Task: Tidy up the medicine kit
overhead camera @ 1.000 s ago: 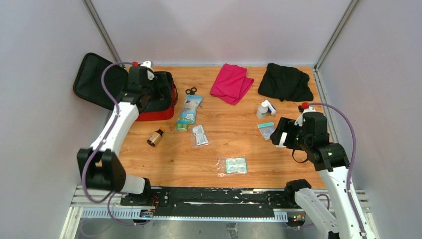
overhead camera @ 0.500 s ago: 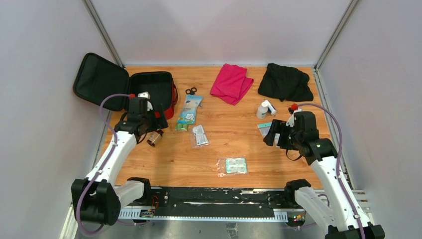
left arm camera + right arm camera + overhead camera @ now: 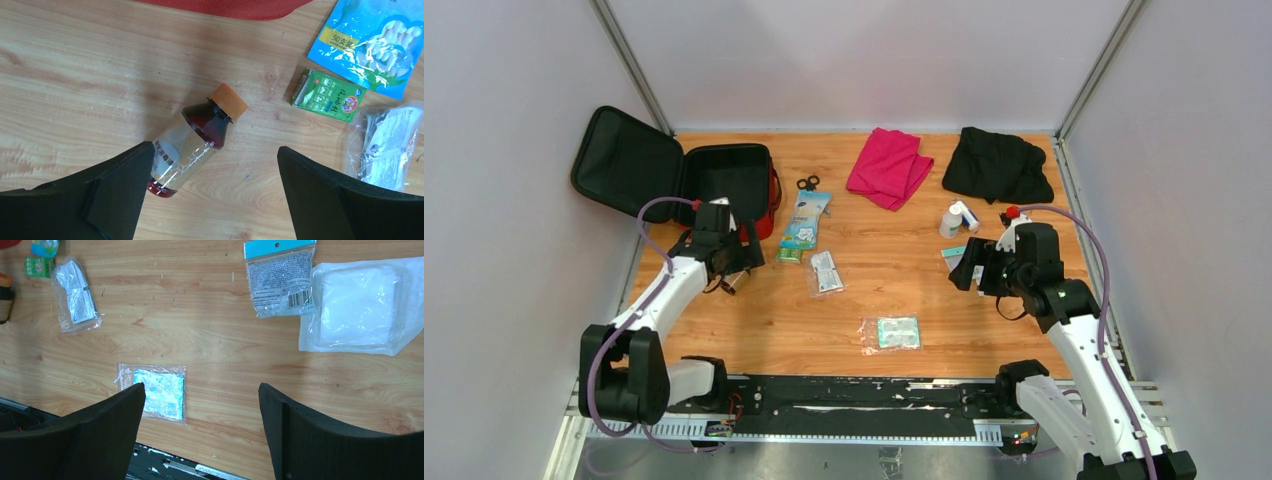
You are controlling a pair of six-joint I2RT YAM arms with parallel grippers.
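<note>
The medicine kit (image 3: 767, 196), a red zip case with black lining, lies open at the back left; its red edge (image 3: 225, 7) shows in the left wrist view. My left gripper (image 3: 736, 268) hovers open over a brown bottle (image 3: 200, 145) with an orange cap that lies on its side on the wood. The bottle's base is close to the left finger (image 3: 120, 185), untouched. My right gripper (image 3: 969, 270) hangs open above bare table with nothing between its fingers, and a bagged foil blister pack (image 3: 157, 392) lies beside its left finger.
A blue swab pouch (image 3: 806, 218), green box (image 3: 327, 95), bagged leaflet (image 3: 826, 272) and scissors (image 3: 808, 183) lie right of the case. A white bottle (image 3: 951, 220), teal-topped packet (image 3: 280, 277) and bagged white pad (image 3: 360, 305) lie right. Pink cloth (image 3: 889, 165) and black cloth (image 3: 999, 165) sit behind.
My left arm has drawn back from over the open case and come down over the brown bottle. The right gripper has shifted slightly left and farther from the arm's base.
</note>
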